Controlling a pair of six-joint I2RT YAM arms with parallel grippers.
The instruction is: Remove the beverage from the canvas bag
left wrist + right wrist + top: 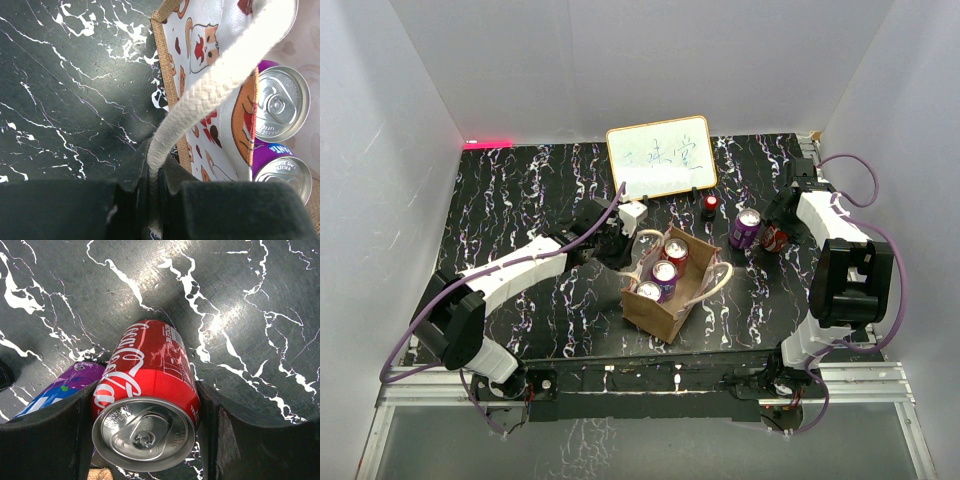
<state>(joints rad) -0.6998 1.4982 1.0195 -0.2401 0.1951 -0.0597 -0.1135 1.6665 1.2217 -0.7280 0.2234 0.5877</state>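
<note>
The tan canvas bag (660,305) stands mid-table with three cans in it: a red one (675,250), a purple one (664,272) and one nearer (648,291). My left gripper (618,243) is at the bag's far left side, shut on one pale rope handle (210,85); the rope runs between its jaws (155,172). Two can tops (280,102) show inside the printed lining. My right gripper (777,238) is right of the bag, shut on a red cola can (150,380) that stands on or just above the table; the gripper (145,402) has a finger on each side of the can.
A purple can (748,228) stands on the table just left of the red can, and shows in the right wrist view (60,390). A white framed board (660,157) leans at the back. A small red and black object (710,205) sits in front of it.
</note>
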